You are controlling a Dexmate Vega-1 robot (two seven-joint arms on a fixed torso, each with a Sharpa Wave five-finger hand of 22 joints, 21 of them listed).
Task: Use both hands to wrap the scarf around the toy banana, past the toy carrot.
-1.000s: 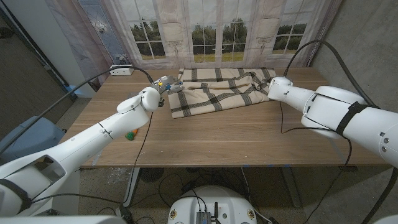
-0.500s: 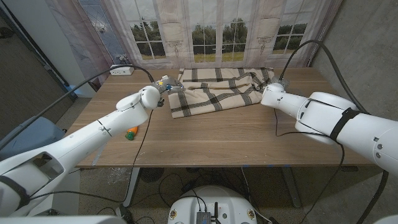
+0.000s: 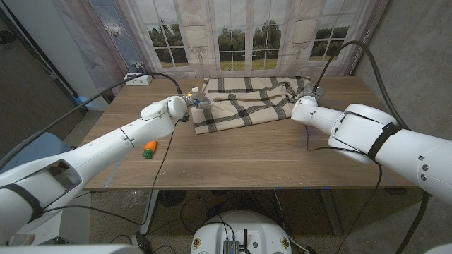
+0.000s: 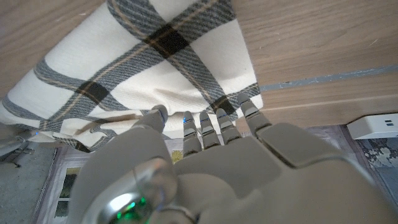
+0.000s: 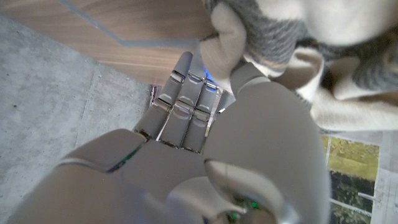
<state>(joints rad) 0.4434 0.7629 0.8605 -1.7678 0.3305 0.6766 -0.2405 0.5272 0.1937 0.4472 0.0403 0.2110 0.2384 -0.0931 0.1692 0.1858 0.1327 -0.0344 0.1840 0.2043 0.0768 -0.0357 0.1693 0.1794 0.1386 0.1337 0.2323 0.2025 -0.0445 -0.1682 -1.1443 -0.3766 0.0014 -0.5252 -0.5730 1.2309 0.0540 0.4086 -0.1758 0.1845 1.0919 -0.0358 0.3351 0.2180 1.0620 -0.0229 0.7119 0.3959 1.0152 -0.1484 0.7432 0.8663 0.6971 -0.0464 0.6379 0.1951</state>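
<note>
Reaching across the table, I have my left hand at the scarf's left end and my right hand at its right end, toward the far edge. In my left wrist view my fingers lie side by side with their tips against the plaid hem; they have not clamped the cloth. In my right wrist view a bunched fold of scarf sits pinched between my thumb and fingers, so that end I hold.

Judging by how things lie, the wrap is barely begun. The scarf is spread loosely along the far edge, rumpled at its middle, not wound round anything. I cannot make out the toy banana; it may lie under the cloth or by my left hand, where something small and colourful shows. The toy carrot rests well apart, near the table's left edge. Left to do: gather both ends, draw them round the banana, and close the wrap.
</note>
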